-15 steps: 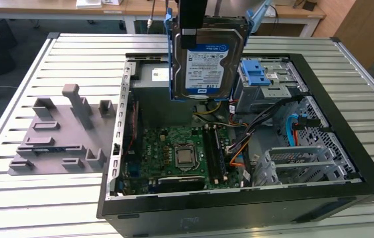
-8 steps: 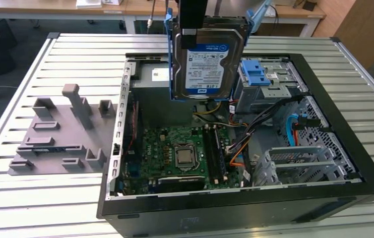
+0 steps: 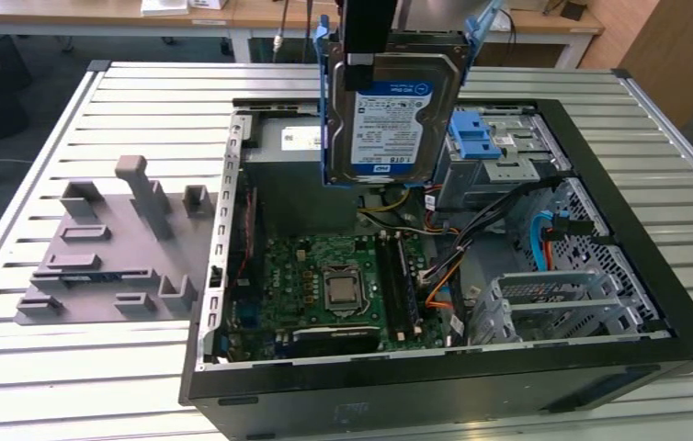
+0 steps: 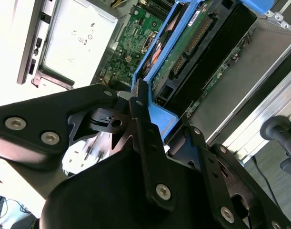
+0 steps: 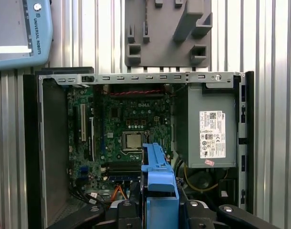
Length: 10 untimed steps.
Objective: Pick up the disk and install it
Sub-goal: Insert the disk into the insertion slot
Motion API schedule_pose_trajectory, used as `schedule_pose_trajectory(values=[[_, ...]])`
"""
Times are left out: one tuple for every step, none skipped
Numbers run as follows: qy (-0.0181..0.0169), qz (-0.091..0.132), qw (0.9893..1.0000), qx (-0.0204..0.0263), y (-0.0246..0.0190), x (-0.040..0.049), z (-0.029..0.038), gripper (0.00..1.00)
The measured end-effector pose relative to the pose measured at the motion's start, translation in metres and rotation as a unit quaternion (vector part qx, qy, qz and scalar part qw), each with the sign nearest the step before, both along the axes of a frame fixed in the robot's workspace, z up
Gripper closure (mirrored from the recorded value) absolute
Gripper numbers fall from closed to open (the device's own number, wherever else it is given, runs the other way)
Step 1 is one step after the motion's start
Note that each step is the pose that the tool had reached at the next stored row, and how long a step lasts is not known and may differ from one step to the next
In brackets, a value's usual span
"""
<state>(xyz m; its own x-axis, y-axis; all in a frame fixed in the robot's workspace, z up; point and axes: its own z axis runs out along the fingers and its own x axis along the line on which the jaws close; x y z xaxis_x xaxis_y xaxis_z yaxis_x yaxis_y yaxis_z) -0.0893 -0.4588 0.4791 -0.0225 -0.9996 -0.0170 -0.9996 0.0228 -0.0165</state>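
- The claw [image 4: 152,114] is clamped on the blue carrier of the disk [image 3: 390,115], a black finger pressing on either side. In the first wrist view the carrier's end sticks out between them.
- The disk hangs upright in the air over the open computer case [image 3: 445,390]. Its silver face with the blue-and-white label is turned to the exterior view, and a blue rail runs down each long side.
- Below it lie the green motherboard [image 3: 322,276] and a grey metal box [image 5: 207,124] with a white sticker. A grey cage with a blue latch [image 3: 484,138] sits just to the exterior view's right.
- The case rests on a slatted metal table [image 3: 89,367].
- A grey moulded fixture [image 3: 107,262] lies on the table beside the case, on the exterior view's left.
- Beyond the table are light desks and a dark floor.
- Count: one disk, one case, one fixture, one claw.
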Motion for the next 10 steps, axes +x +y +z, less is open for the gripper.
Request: schedule_pose_trajectory(values=[[0.0,0.0,1.0,0.0,0.0,0.0007,0.0,0.63],[0.0,0.0,1.0,0.0,0.0,0.0014,0.0,0.63],[0.0,0.0,1.0,0.0,0.0,0.0021,0.0,0.63],[0.0,0.0,1.0,0.0,0.0,0.0029,0.0,0.63],[0.0,0.0,1.0,0.0,0.0,0.0037,0.0,0.63],[0.0,0.0,1.0,0.0,0.0,0.0045,0.0,0.63],[0.0,0.0,1.0,0.0,0.0,0.0052,0.0,0.63],[0.0,0.0,1.0,0.0,0.0,0.0058,0.0,0.63],[0.0,0.0,1.0,0.0,0.0,0.0066,0.0,0.63],[0.0,0.0,1.0,0.0,0.0,0.0073,0.0,0.63]])
